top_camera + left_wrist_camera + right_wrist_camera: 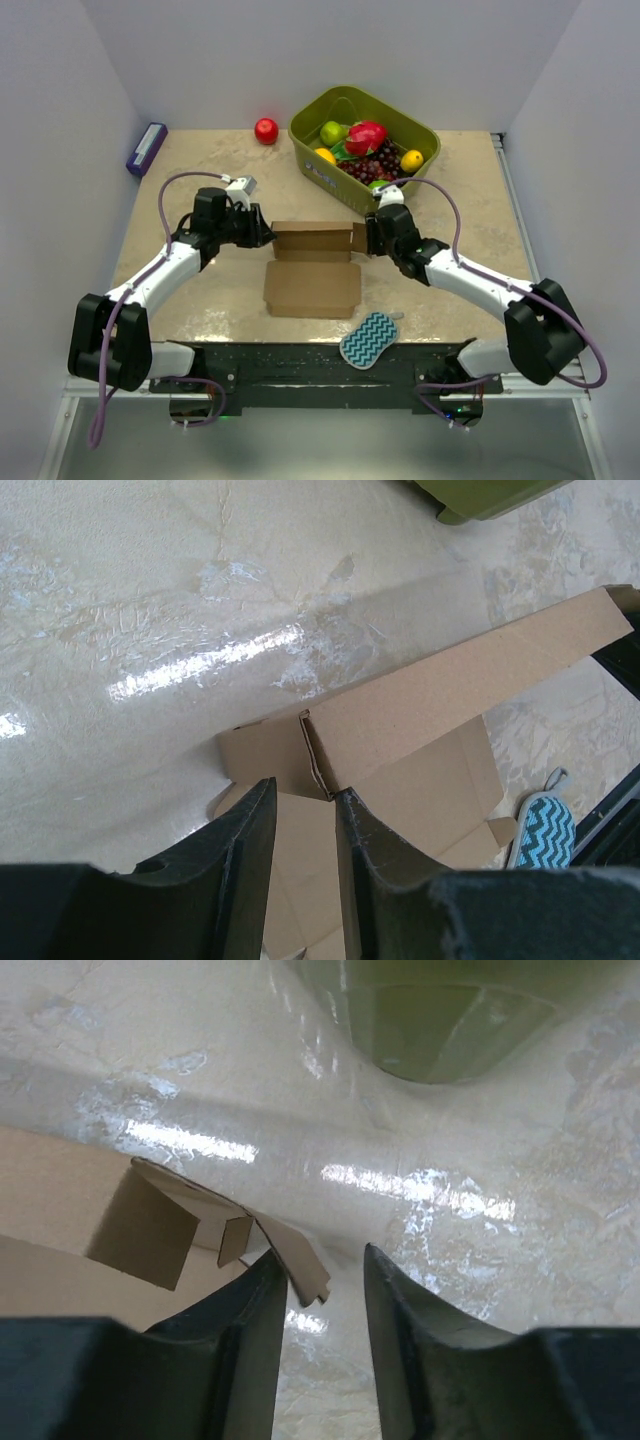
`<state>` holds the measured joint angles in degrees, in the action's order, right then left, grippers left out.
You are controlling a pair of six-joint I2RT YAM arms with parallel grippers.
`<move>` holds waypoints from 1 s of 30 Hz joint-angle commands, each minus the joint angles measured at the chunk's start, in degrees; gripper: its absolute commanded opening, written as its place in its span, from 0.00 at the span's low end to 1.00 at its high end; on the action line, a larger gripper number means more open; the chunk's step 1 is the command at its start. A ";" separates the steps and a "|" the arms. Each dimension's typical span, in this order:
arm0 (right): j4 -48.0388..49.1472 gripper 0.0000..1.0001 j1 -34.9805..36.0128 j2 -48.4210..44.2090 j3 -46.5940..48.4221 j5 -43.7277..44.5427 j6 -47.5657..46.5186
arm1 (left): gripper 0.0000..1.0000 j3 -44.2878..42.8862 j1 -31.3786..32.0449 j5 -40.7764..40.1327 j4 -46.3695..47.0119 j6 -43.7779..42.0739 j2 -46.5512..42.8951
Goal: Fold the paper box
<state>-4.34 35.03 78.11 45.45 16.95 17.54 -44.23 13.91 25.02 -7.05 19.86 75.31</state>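
The paper box lies open in the middle of the table, its flat brown panel toward me and its rear wall standing up. My left gripper is at the wall's left end. In the left wrist view the box shows its corner crease just ahead of my left gripper, which is open with the flat panel beneath it. My right gripper is at the wall's right end. In the right wrist view it is open, and a small end flap leans against the left fingertip.
A green basket of fruit stands behind the box at the right, close to my right arm. A teal zigzag sponge lies near the front edge. A red apple and a purple object sit at the back left.
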 commanded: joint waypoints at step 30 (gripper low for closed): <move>4.52 0.00 -0.31 1.88 0.60 -4.38 -10.86 | 0.76 0.02 23.94 -39.24 1.86 -2.65 -21.35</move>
<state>0.93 34.85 79.94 44.77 12.84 8.29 -44.25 26.11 -3.29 -7.11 15.42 52.12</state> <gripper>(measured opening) 0.012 0.781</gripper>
